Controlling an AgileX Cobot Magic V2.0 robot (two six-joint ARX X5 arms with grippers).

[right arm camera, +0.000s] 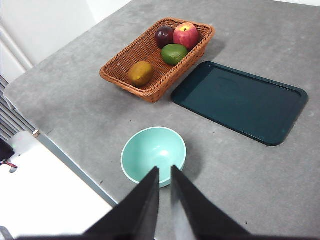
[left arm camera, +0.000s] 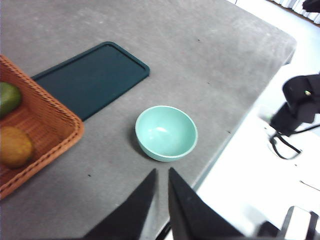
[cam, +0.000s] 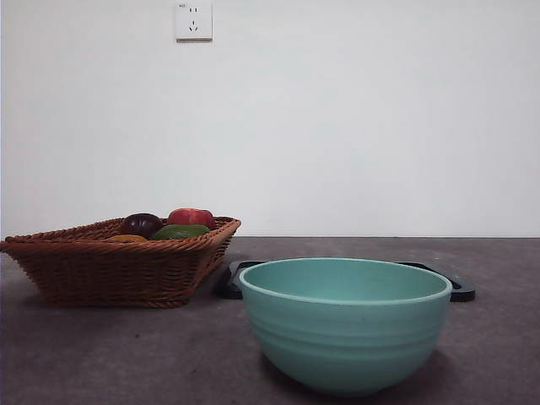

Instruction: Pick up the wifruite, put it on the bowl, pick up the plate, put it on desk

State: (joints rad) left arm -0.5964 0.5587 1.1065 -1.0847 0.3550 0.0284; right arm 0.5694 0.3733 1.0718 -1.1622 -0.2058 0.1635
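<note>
Right wrist view | wifruite (right arm camera: 140, 73) orange-brown oval, in basket (right arm camera: 120, 75) | both jaws nearly closed, empty

- Ahead of me a plain white wall (cam: 354, 118) fills the background.
- A white socket plate (cam: 193, 20) sits at eleven o'clock, high up.
- My table (cam: 506, 337) is matte grey-brown, evenly lit.

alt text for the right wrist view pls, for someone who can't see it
An empty mint-green bowl sits on a grey desk, just beyond the right claw, whose black jaws stand nearly closed. Farther off, a wicker basket holds an orange-brown wifruite, a green fruit, a red apple and a dark purple fruit, beside a dark tray.
</note>
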